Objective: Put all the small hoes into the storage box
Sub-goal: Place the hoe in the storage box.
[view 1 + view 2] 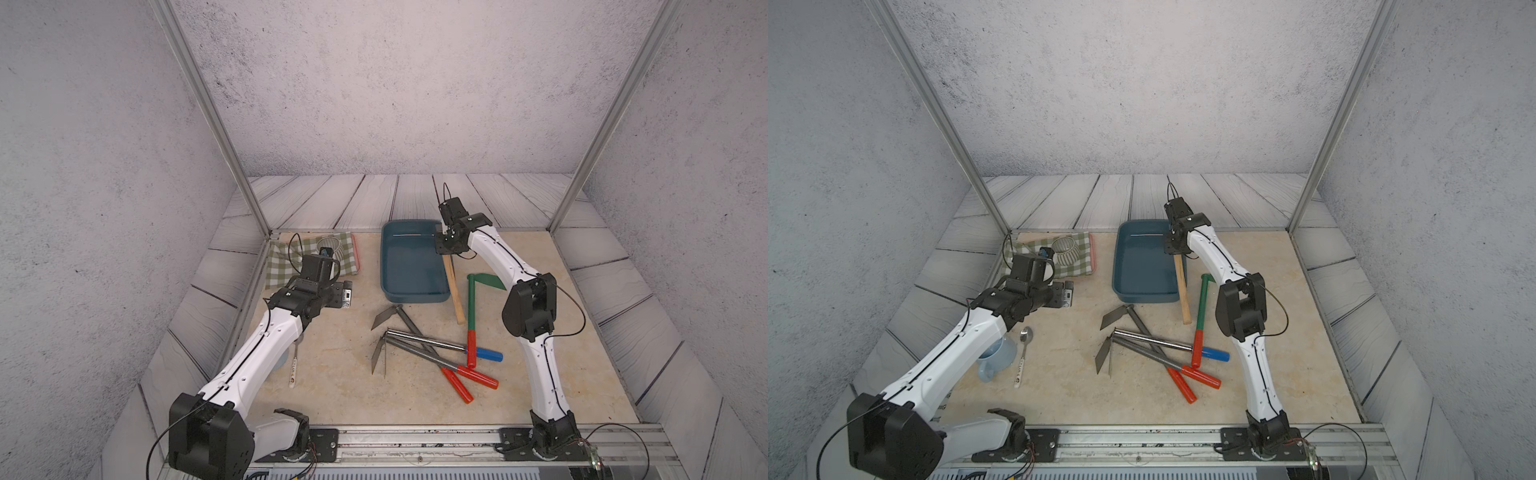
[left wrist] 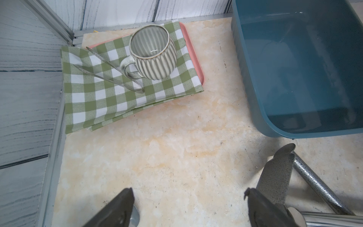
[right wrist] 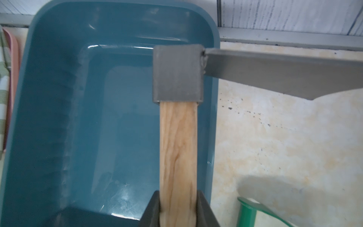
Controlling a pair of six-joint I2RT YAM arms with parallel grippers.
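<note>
The beige tabletop (image 1: 332,395) bears the storage box (image 1: 415,297), loose hoes (image 1: 424,341), spoon (image 1: 1021,359), cup (image 1: 998,356) and tray (image 2: 198,66).

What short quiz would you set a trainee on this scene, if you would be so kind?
1. True or false: the right gripper is shut on the wooden-handled hoe.
2. What stands on the checked cloth? A: a mug. B: a bottle. C: a hammer.
3. Fill in: the jaws of the left gripper are ____.
Key: 1 true; 2 A; 3 open.
</note>
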